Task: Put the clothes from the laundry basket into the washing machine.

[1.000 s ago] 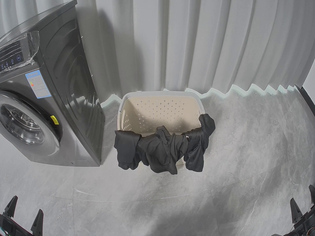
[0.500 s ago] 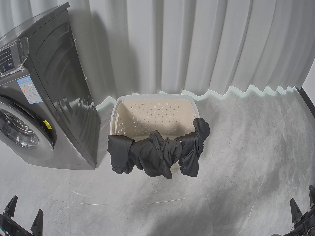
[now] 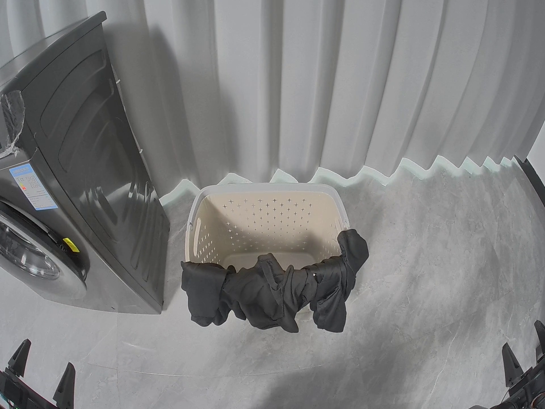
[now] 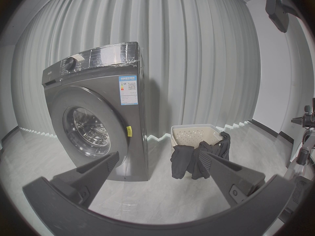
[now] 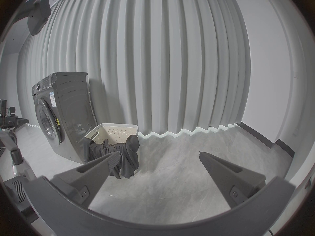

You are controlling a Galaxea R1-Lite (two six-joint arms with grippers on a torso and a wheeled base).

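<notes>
Sliding toward 9 o'clock in the head view, the washing machine (image 3: 85, 160) now sits partly cut off, while the laundry basket (image 3: 267, 187) has dropped lower and nearer the middle. The whole picture moved together, so the camera turned, not the things. I judge the robot is squaring up to the basket, with no garment picked yet. The dark clothes (image 3: 272, 296) hang bunched over the basket's 6 o'clock rim, one end climbing the 4 o'clock corner. What shows of the inside is bare. The left end effector (image 3: 47, 354) at 7 o'clock and the right end effector (image 3: 522, 336) at 4 o'clock are both spread wide, holding nothing, well apart from the basket.

In the left wrist view, the left of the wide fingers (image 4: 98, 171) overlaps the machine's round door (image 4: 87, 131), which is closed. It will probably need opening before anything goes in. The basket stands just beside the machine's side panel.

In the right wrist view, the fingers are equally wide, and the clothes trail down the basket's outer wall to the floor (image 5: 183, 167).
</notes>
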